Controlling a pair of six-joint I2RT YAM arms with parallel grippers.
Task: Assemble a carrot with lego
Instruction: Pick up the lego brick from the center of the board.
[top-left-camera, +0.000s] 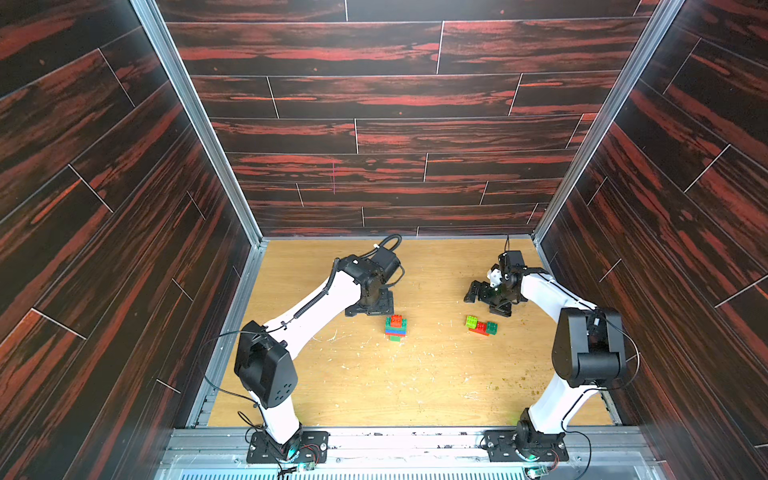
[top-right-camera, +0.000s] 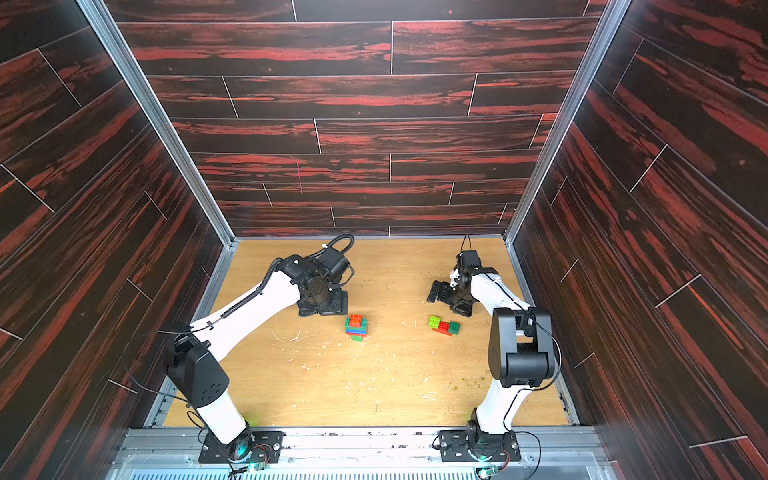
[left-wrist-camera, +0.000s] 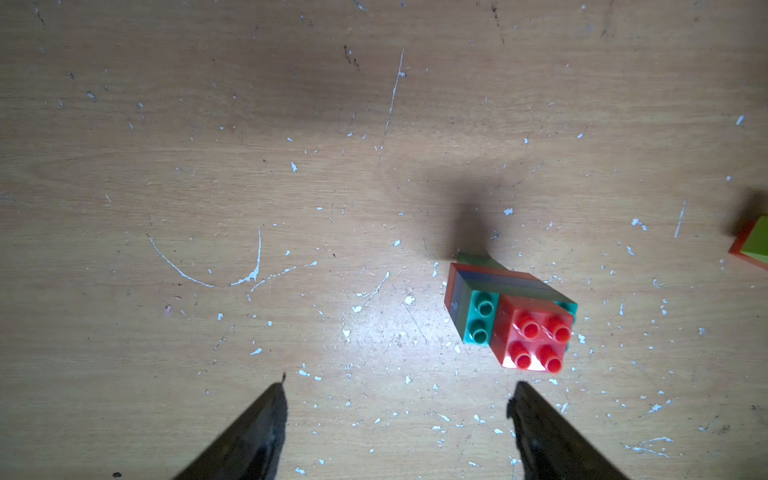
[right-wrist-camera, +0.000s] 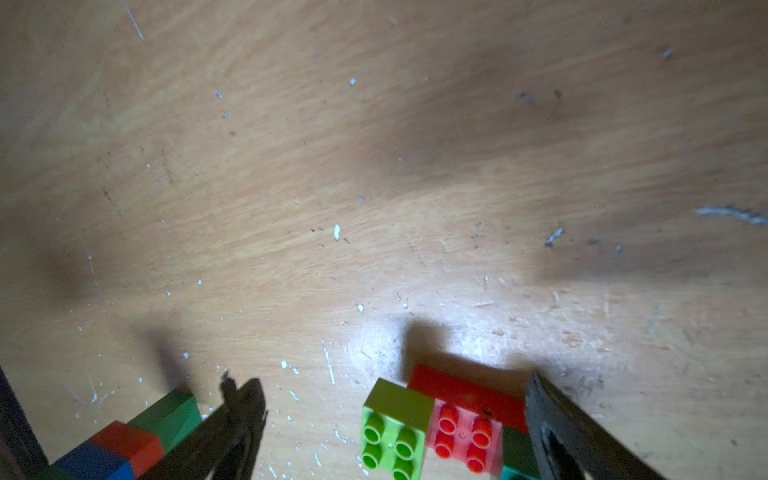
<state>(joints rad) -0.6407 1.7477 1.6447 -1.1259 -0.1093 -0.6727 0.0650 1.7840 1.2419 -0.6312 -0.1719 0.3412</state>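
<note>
1. The stack of bricks stands near the middle of the worktop with its knobs up. It has a red square on top, then teal, blue and red layers. A small green brick is at the bottom.
2. The group of bricks sits to the right of the stack, well apart from it. It is a long red brick with a lime one and a dark green one on its ends.
3. The left gripper is open wide and holds nothing. It hangs just past the far side of the stack.
4. The right gripper is open wide and empty too. It hangs just past the far side of the group. In its wrist view the lime and red bricks show between its two fingers, and nothing seems to touch them.
5. The bricks are hard, light and smooth. They will not squash, but they may slip or slide on the worktop.
6. The stack looks tall on a small foot, so it may tip. It is best to pinch its flat long sides, not the knobs.
7. For the group, pinch the red brick's flat sides. The two small bricks may pop off.
</note>
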